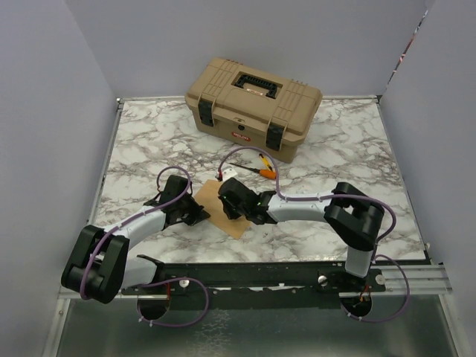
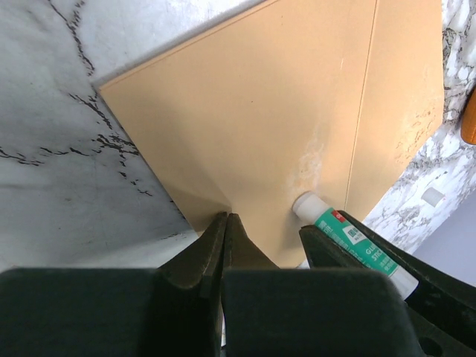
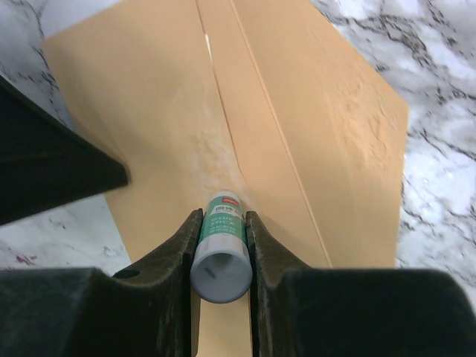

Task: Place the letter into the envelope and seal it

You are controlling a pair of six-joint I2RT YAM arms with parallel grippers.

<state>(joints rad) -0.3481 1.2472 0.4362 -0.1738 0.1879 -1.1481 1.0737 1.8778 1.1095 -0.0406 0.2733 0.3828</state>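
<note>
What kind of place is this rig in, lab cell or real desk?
Probably a lab test cell: a white marble-patterned tabletop boxed in by plain pale-grey wall panels, with a black metal mounting rail bolted along its near edge.

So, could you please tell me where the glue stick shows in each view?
Top external: not made out; the right gripper covers it.
Left wrist: glue stick at lower right, tip over the envelope.
Right wrist: glue stick at bottom centre, in that gripper.
Shared landmark: the envelope.
</note>
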